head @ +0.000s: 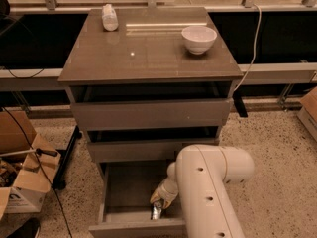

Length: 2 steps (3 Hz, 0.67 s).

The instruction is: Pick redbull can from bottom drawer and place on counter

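Note:
The bottom drawer (pixel 126 187) is pulled open below the two upper drawers. A small silver redbull can (pixel 156 211) stands near the middle of the drawer's front. My white arm reaches down into the drawer, and the gripper (pixel 159 199) is closing around the top of the can. The glossy grey-brown counter (pixel 148 53) lies above, far from the gripper.
A white plastic bottle (pixel 109 17) stands at the counter's back left and a white bowl (pixel 198 38) at its back right. Open cardboard boxes (pixel 22 175) sit on the floor to the left. Another box edge (pixel 309 110) is at the right.

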Motion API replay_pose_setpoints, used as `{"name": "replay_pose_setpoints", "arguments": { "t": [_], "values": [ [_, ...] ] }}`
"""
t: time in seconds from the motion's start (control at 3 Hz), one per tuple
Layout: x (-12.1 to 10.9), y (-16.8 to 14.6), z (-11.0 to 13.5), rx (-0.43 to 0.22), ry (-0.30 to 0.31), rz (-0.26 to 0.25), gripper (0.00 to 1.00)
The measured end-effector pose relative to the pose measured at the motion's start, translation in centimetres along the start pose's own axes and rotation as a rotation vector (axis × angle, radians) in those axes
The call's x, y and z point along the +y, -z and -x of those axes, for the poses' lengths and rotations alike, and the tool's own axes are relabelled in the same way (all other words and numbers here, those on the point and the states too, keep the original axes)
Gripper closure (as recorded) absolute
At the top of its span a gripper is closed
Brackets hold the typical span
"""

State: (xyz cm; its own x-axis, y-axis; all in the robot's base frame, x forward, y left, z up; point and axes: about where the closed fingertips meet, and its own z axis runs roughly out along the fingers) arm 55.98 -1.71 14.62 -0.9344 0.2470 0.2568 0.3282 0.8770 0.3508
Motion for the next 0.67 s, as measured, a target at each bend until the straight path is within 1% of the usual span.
{"name": "replay_pose_setpoints", "arguments": {
  "t": [0.33, 0.67],
  "values": [
    [0.5, 2.4, -0.5, 0.011, -0.006, 0.103, 1.0],
    [0.4, 8.2, -1.4, -0.041, 0.055, 0.226, 1.0]
  ]
}}
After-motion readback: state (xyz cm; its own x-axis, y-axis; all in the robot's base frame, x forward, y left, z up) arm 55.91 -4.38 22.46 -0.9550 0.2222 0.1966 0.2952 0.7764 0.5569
